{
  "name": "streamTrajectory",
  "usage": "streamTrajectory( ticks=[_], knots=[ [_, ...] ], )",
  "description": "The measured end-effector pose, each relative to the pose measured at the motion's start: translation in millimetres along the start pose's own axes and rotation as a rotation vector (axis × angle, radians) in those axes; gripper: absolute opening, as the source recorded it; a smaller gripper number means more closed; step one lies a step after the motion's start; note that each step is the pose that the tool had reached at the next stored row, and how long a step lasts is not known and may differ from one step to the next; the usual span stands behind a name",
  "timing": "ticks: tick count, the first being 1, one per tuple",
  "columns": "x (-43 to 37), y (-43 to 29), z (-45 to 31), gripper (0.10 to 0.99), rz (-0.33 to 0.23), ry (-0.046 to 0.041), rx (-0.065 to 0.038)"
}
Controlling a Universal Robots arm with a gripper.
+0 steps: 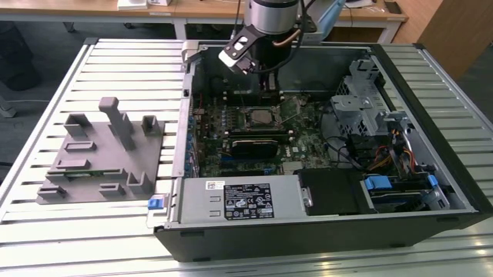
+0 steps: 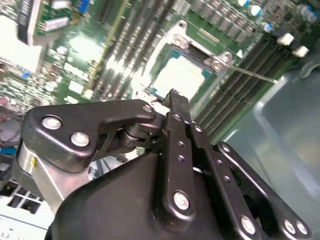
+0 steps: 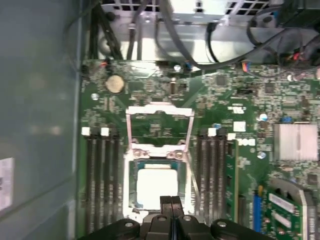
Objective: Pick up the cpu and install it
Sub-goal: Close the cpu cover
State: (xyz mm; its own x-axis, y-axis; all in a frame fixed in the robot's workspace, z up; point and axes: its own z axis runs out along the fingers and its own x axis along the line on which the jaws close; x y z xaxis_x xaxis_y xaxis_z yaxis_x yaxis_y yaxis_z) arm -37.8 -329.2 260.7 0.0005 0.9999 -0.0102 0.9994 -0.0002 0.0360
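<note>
In the exterior view, an open computer case (image 1: 431, 115) lies on its side on a slatted metal table (image 1: 46, 242). At nine o'clock of the case stands a grey plastic fixture (image 1: 100, 156), with a thin green strip (image 1: 77, 171) lying in one of its slots. The arm comes down into the case from twelve o'clock. Its gripper (image 1: 268, 86) hangs over the motherboard (image 1: 308, 144), just to the twelve o'clock side of the socket (image 1: 259, 119).

In both wrist views the two black fingers (image 3: 166, 207) are clenched flat against each other, with nothing between them. The cpu (image 3: 156, 186) sits in the socket, its pale silvery top facing up and free of the gripper's grasp. The metal load plate (image 3: 160, 112) is swung open beside it. Rows of dark memory slots (image 3: 100, 175) flank the socket on both sides. In the second wrist view the fingertip pair (image 2: 172, 97) lies across the near edge of the cpu (image 2: 182, 77). Whether it touches the chip cannot be told.

As for writing, a black label (image 1: 239, 199) with white print and symbols sits on the silver power supply (image 1: 193, 199) at six o'clock of the socket. A small white sticker (image 3: 5, 182) shows on the case wall. A round coin cell (image 3: 114, 84) and a ribbed silver heatsink (image 3: 295, 142) sit on the board.
</note>
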Motion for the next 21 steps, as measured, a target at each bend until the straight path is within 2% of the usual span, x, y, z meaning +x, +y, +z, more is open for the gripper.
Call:
streamTrajectory(
  ticks=[2, 4, 11, 16, 21],
  knots=[
    [-4.4, 0.1, 0.1, 0.106, 0.0, 0.0001, 0.0],
    [-4.6, 4.0, 0.5, 0.106, 0.0, 0.0012, 0.001],
    [-4.7, 32.3, 1.8, 0.106, 0.0, 0.0024, 0.003],
    [-4.7, 34.4, -3.2, 0.106, 0.0, 0.0033, 0.003],
    [-4.6, 44.8, -2.6, 0.106, 0.0, 0.0035, 0.003]
  ],
)
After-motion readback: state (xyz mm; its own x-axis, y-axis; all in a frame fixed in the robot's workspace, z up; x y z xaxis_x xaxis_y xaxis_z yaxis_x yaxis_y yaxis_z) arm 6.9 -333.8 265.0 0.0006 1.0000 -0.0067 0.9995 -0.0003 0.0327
